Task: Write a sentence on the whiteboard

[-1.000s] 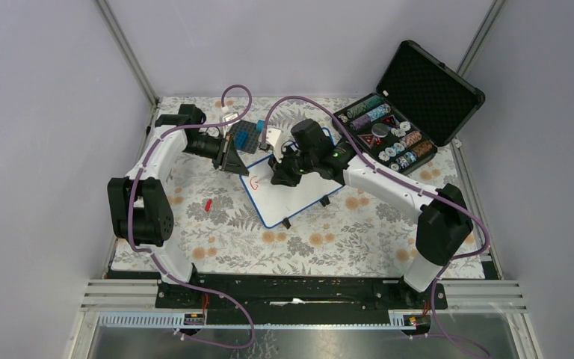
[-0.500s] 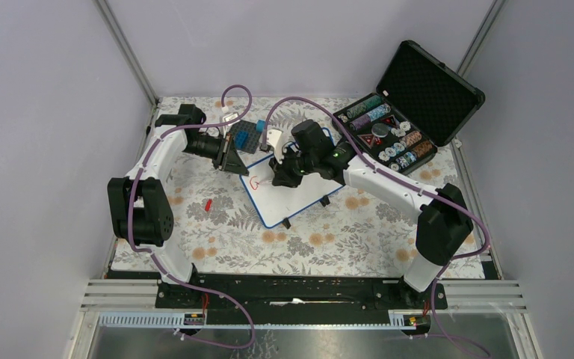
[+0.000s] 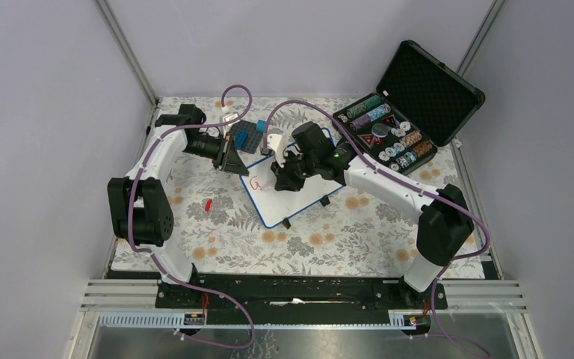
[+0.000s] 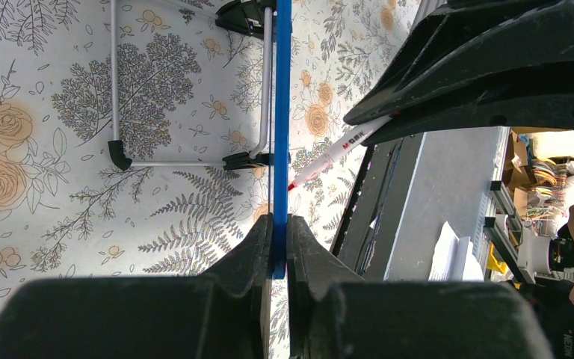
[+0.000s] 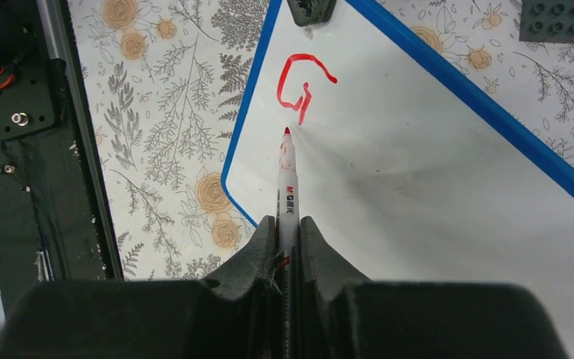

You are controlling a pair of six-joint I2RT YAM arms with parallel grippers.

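The whiteboard (image 3: 291, 196), white with a blue rim, lies tilted at the table's middle. My left gripper (image 3: 236, 166) is shut on its far left rim (image 4: 279, 187); the left wrist view shows the board edge-on. My right gripper (image 3: 278, 179) is shut on a white marker (image 5: 287, 187) with a red tip. The tip points at the board (image 5: 433, 179) just below a red letter "G" (image 5: 303, 82), the only writing (image 3: 254, 183). I cannot tell whether the tip touches the board. The marker also shows in the left wrist view (image 4: 336, 152).
An open black case (image 3: 407, 112) of poker chips stands at the back right. A dark studded baseplate (image 3: 245, 136) with a blue brick lies behind the board. A small red cap (image 3: 208, 204) lies on the floral cloth at the left.
The red "G" has been finished with its crossbar and tail. My right gripper has shifted slightly down the board with the marker. The left gripper has not moved.
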